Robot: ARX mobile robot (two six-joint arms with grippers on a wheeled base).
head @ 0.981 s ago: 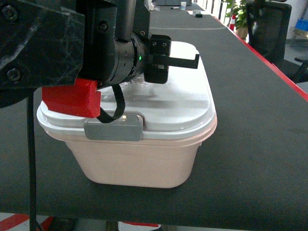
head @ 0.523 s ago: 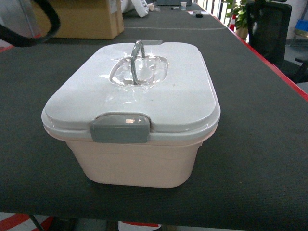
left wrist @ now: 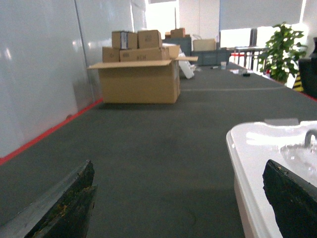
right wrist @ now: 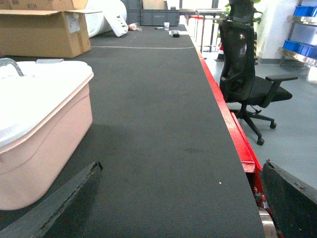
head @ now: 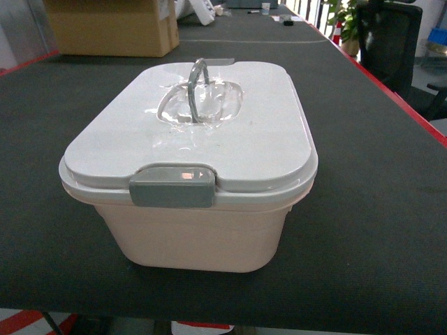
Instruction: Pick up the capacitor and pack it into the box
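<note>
Centrally in the head frame, the box (head: pixel 188 167) sits on the dark table (head: pixel 370 209), lid closed, grey latch (head: pixel 172 185) facing front (capacitor unseen). Left gripper (left wrist: pixel 178 198) and right gripper (right wrist: pixel 183 198) both splayed wide at their frames' bottom corners, grasping nothing.

Bright even daylight, glare blew out the lid (left wrist: pixel 277 148) at 4 o'clock, windows overexposed at 1 o'clock, near fingers (left wrist: pixel 64 208) blurred.

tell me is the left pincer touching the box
Apart. In the left wrist view the left pincer is open over bare mat, and a strip of mat shows between the box and the finger on the left of the frame.
</note>
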